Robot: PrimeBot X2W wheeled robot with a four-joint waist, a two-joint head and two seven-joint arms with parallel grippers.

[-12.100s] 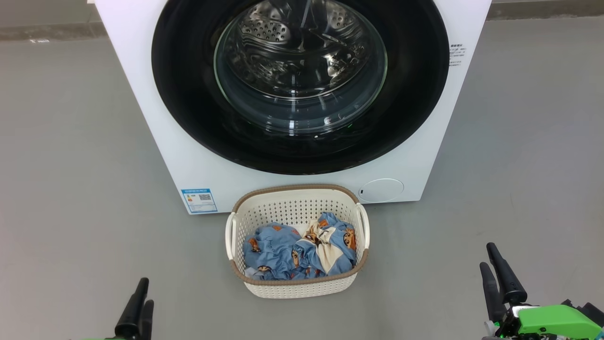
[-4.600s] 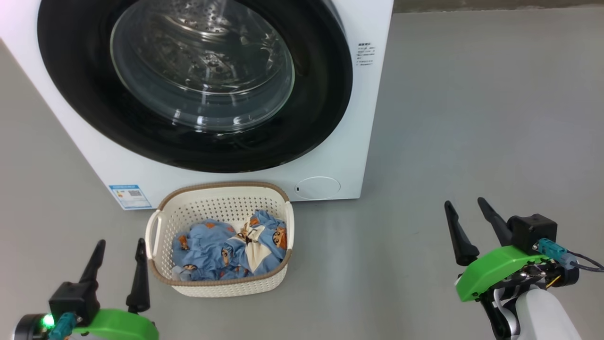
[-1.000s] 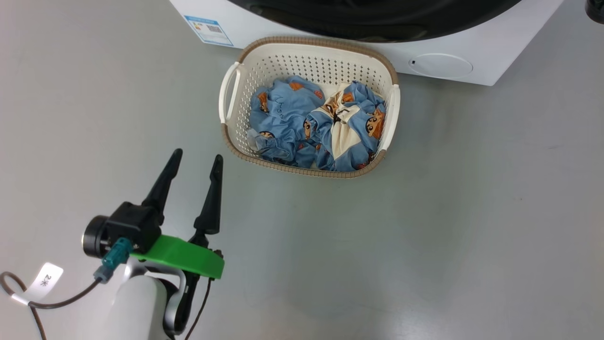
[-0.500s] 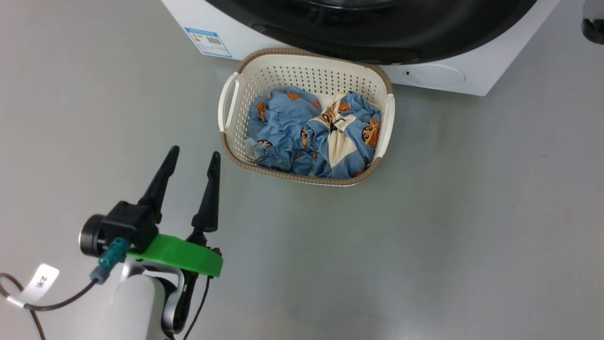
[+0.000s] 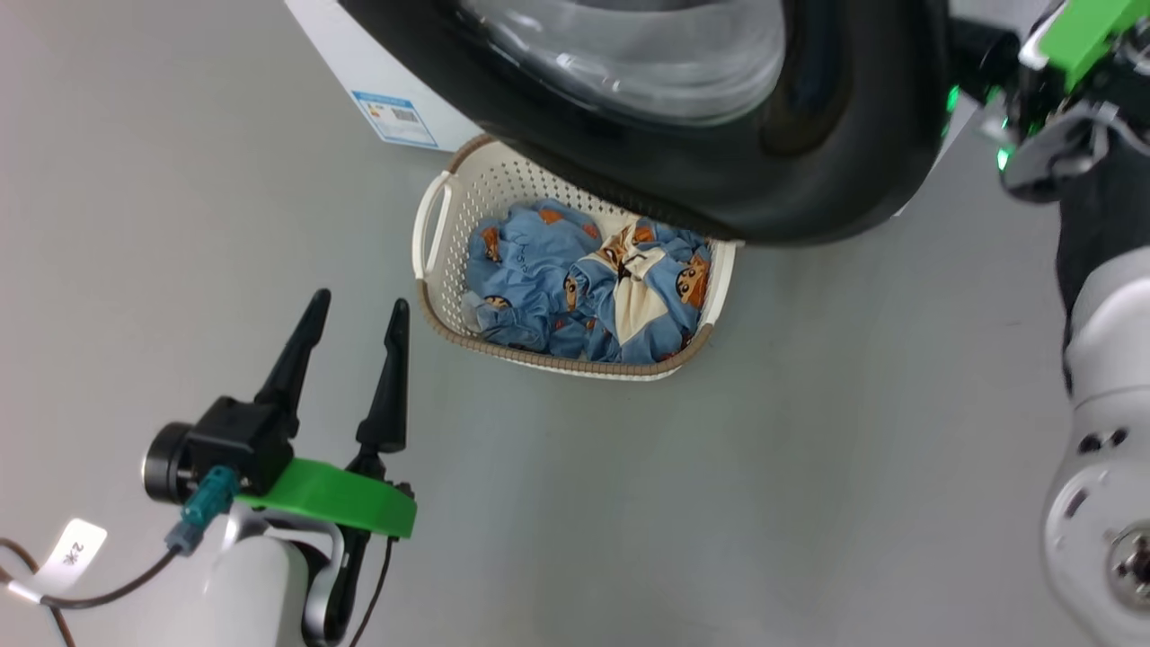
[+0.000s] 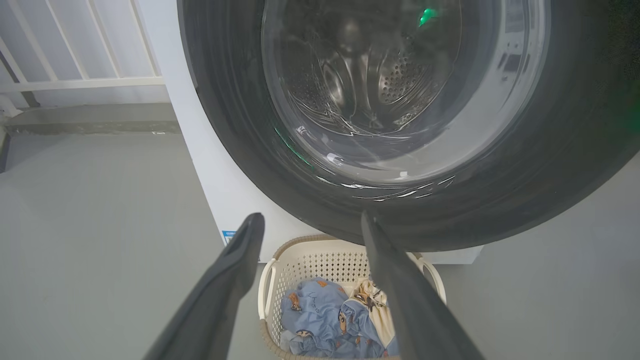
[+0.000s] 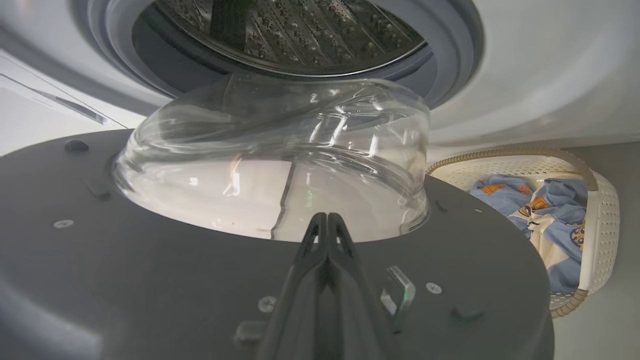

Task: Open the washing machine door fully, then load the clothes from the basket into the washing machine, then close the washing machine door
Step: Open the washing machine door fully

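The washing machine (image 5: 359,72) stands with its door (image 5: 809,162) partly open, overhanging the far rim of the basket (image 5: 539,359); the clothes (image 5: 584,288) lie inside the basket. The right gripper (image 7: 325,216), fingers pressed together, lies along the door's inner face. The left gripper (image 5: 359,301), spread wide and empty, hovers near the basket.

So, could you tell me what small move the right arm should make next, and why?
Probably swing the door wider with the shut right tool, which reaches across its inner face. The door stands only partly open, and its black rim overhangs the back of the basket that holds the clothes. The open left tool hovers beside the basket.
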